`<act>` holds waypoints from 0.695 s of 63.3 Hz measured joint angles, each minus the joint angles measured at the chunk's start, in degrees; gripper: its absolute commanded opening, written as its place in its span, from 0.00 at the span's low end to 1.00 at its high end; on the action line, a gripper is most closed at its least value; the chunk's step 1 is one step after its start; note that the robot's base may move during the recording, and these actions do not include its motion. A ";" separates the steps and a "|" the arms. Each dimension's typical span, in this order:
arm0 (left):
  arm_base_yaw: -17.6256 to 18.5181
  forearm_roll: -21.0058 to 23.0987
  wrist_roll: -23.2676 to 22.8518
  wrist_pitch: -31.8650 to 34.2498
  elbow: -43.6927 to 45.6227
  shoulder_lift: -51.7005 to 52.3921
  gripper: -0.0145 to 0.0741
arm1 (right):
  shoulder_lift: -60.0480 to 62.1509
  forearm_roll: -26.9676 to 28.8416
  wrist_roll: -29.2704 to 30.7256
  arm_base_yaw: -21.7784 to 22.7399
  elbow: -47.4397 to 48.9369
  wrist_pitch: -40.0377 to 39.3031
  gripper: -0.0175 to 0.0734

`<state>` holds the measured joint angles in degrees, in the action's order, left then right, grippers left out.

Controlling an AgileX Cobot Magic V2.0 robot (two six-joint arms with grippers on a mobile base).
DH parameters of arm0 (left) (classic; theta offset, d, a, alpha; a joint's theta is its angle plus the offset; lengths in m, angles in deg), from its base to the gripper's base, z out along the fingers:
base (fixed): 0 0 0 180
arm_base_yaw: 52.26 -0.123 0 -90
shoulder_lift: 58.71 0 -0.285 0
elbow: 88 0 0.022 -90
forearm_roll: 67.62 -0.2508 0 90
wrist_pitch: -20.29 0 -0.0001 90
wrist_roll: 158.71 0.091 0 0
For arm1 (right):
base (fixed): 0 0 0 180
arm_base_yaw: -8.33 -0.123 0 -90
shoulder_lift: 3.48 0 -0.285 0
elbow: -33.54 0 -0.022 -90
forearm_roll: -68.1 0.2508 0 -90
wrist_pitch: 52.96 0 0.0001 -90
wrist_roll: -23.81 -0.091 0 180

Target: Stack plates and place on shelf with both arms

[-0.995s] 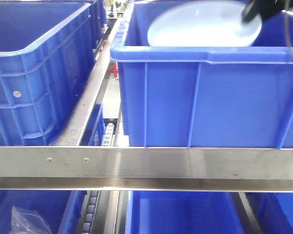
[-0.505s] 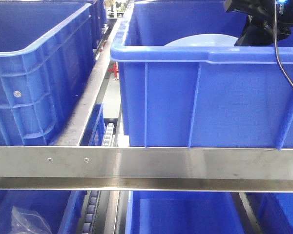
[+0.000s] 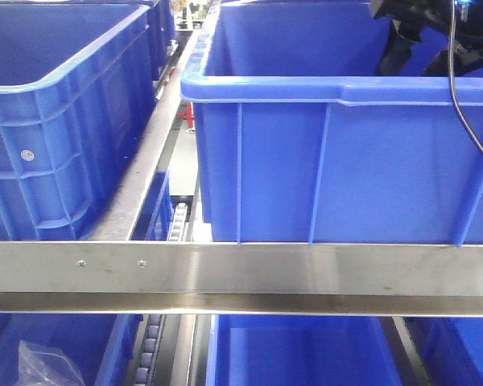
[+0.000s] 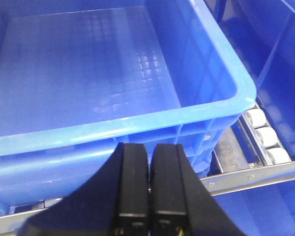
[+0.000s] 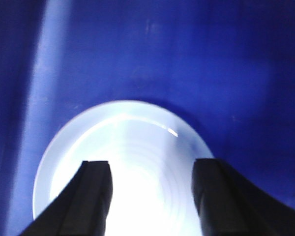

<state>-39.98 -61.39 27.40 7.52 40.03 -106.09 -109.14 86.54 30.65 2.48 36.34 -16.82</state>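
The plate lies flat in the blue crate, below the right gripper. Its jaws are spread wide, not touching it. The left gripper is pressed together, holding nothing.

White round plate, shallow with low raised rim, lies flat on the floor of the blue crate, near the crate's left wall.
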 measured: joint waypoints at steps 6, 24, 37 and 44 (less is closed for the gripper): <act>0.00 0.00 0.00 0.00 0.00 0.00 0.26 | 0.51 0.00 0.09 0.00 0.89 1.21 0.73; 0.00 0.00 0.00 0.00 0.00 0.00 0.26 | 8.91 0.00 0.09 0.00 1.17 2.92 0.51; 0.00 0.00 0.00 0.00 0.00 0.00 0.26 | 18.01 0.00 1.29 0.00 1.17 3.77 0.26; 0.00 0.00 0.00 0.00 0.00 0.00 0.26 | 22.90 0.00 2.44 0.00 1.06 5.13 0.25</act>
<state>-39.98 -61.39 27.40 7.52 40.03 -106.09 -86.24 86.54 33.09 2.48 37.40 -11.69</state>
